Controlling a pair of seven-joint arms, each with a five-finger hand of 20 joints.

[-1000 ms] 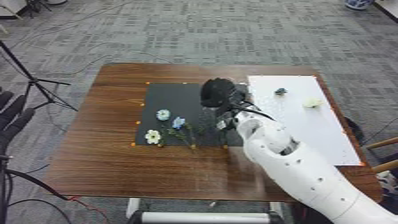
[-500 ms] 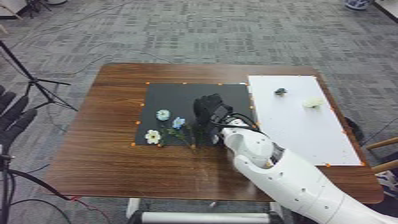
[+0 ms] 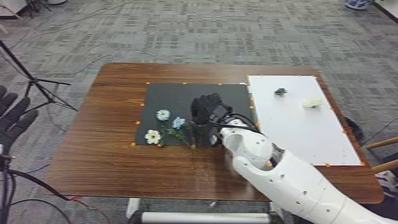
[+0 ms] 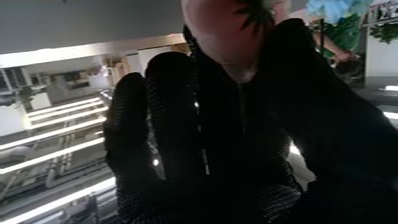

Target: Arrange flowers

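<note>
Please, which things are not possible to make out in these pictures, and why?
Head view: dark mat under right hand, hidden by glove.
Head view: left hand's outer part, cut by edge.
Head view: small dark thing, too small.
Right wrist view: pinkish thing's outline, cut by edge.

Right hand [image 3: 210, 107] hung out over black mat [image 3: 173, 95], just beside three blooms lying there: pale blue flower [image 3: 163, 115], bluer flower [image 3: 179, 122], white flower [image 3: 153, 136] nearest robot. White board [image 3: 306, 135] sat right of mat, had cream flower [image 3: 312, 103] plus little dark thing [image 3: 281, 92], too tiny to make out. Left hand [image 3: 12, 121] was off past brown table [image 3: 98, 160], fingers pretty straight.
</note>
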